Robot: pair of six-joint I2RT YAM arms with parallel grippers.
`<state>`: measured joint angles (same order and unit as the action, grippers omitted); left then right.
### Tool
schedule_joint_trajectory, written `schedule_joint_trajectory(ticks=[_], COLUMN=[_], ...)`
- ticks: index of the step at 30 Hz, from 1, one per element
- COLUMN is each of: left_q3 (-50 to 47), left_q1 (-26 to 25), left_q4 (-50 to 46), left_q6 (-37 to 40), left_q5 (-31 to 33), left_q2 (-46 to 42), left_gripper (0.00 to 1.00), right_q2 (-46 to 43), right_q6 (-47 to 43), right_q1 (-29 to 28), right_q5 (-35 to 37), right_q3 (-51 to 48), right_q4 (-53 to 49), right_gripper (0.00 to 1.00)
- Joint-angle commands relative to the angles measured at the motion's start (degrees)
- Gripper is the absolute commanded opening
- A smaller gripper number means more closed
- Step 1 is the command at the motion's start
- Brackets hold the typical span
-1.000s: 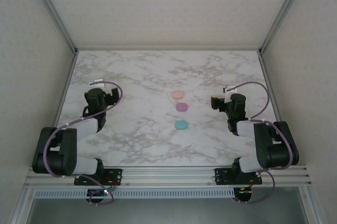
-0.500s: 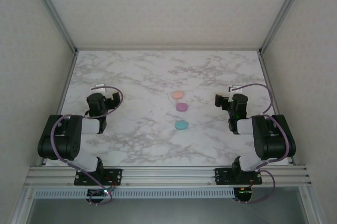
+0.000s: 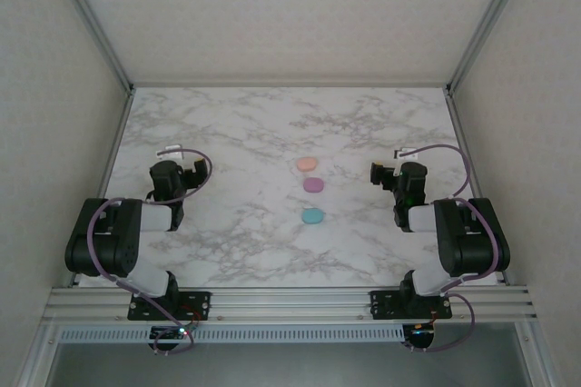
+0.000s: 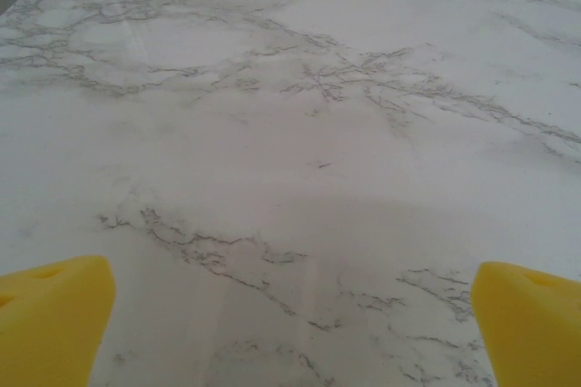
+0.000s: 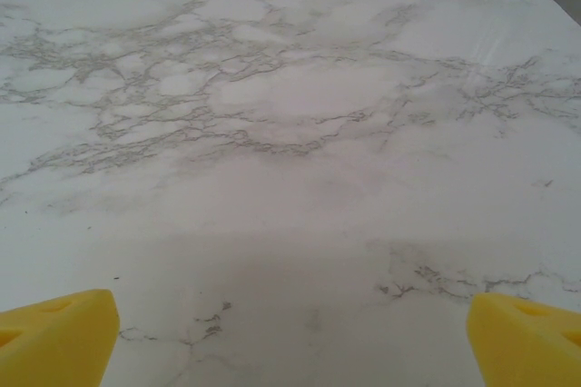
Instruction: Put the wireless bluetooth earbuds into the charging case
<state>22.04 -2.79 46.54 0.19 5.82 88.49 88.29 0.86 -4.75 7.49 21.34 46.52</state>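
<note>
Three small oval charging cases lie in a column at mid-table: a pink case [image 3: 307, 163], a purple case [image 3: 313, 184] and a teal case [image 3: 313, 216], all with lids down. The earbuds are hidden from view. My left gripper [image 3: 186, 170] rests low at the left, well apart from the cases. It is open, its yellow fingertips [image 4: 54, 319] wide over bare marble [image 4: 290, 178]. My right gripper [image 3: 379, 174] sits to the right of the purple case, also apart from it. Its jaws are open too, with yellow fingertips [image 5: 59, 332] spread and nothing between them.
The marble tabletop [image 3: 236, 133] is fenced by aluminium posts and white walls at the left, right and back. Both arms are folded close to their bases near the front rail [image 3: 290, 301]. Purple cables loop over each wrist.
Over the last second my left gripper lowered a little and my right gripper shifted slightly to the right. Nothing has moved in the last half second. The cases stayed put.
</note>
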Motion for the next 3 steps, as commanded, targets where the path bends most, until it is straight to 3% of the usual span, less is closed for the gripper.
schedule_joint_trajectory(ticks=[1, 3], left_q3=[1.14, 1.13], left_q1=[0.24, 0.24], left_q4=[1.47, 1.48], left_q6=[-0.45, -0.45], left_q5=[0.5, 0.5], left_q2=[-0.43, -0.47], left_gripper=[1.0, 1.0], right_q2=[-0.04, -0.05], right_q6=[0.54, 0.54], right_q1=[0.07, 0.01], right_q5=[0.78, 0.78], right_q3=[0.98, 0.98], right_q4=[1.38, 1.49], right_gripper=[0.99, 0.99])
